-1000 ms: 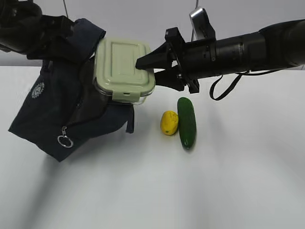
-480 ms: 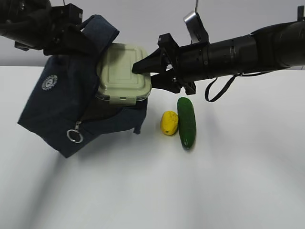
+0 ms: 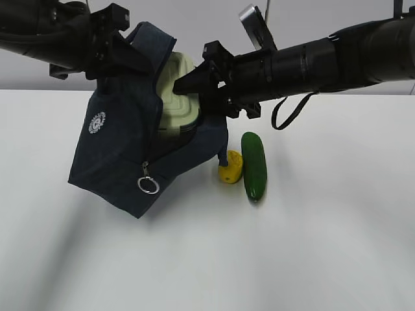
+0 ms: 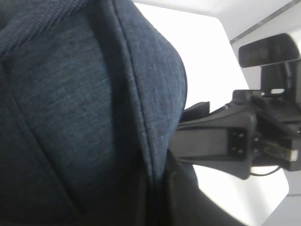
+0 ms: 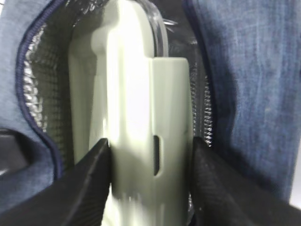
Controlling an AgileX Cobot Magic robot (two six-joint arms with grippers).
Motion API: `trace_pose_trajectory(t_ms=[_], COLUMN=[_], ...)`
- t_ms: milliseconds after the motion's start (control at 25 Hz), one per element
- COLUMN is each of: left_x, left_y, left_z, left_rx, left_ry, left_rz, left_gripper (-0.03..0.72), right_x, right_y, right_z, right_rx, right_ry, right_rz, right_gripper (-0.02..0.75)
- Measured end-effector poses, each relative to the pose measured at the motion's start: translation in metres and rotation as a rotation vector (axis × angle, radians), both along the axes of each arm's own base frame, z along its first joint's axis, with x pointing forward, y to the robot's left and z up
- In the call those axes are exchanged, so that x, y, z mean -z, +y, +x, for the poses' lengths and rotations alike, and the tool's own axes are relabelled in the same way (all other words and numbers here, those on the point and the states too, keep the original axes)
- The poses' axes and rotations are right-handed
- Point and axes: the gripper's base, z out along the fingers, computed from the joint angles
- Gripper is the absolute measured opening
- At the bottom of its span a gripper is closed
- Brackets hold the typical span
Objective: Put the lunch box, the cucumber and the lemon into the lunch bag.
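Observation:
The navy lunch bag (image 3: 120, 146) hangs tilted above the table, its mouth turned right. My left gripper (image 3: 113, 52) is shut on its top edge; in the left wrist view the bag's fabric (image 4: 84, 103) fills the left of the frame and hides the jaws. My right gripper (image 3: 188, 87) is shut on the sage-green lunch box (image 3: 172, 87), which stands on edge and about halfway inside the bag's mouth. In the right wrist view the box (image 5: 136, 108) sits between my fingers (image 5: 89, 181), with the silver lining (image 5: 44, 89) around it. The lemon (image 3: 231, 170) and the cucumber (image 3: 253, 165) lie on the table.
The bag's lower right corner overlaps the lemon's left side in the exterior view. The zipper's metal ring pull (image 3: 148, 186) hangs at the bag's front. The white table (image 3: 259, 259) stretches in front and to the right. The right arm shows in the left wrist view (image 4: 221, 141).
The left arm has carried the bag to the right over the lunch box. The box has turned on edge and gone deeper into the bag's mouth. The lemon and the cucumber have not moved.

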Motion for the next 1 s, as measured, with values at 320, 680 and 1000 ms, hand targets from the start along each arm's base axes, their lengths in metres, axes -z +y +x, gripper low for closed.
trace_pose_trajectory(t_ms=[320,680,1000], left_x=[0.004,0.02,0.024], left_y=[-0.004,-0.009,-0.01], left_z=[0.005,0.015,0.016], left_rx=[0.001,-0.006,0.005], left_ry=[0.006,0.039,0.038], left_rz=[-0.056,-0.099,-0.093], left_gripper=[0.005,0.005,0.005], right_x=[0.023,0.025,0.043], right_y=[0.004,0.018,0.03], right_z=[0.005,0.004,0.02], right_rx=[-0.015,-0.004,-0.025], right_ry=[0.046,-0.008,0.006], right_rz=[-0.015,-0.062,-0.048], right_gripper=[0.38,0.38,0.38])
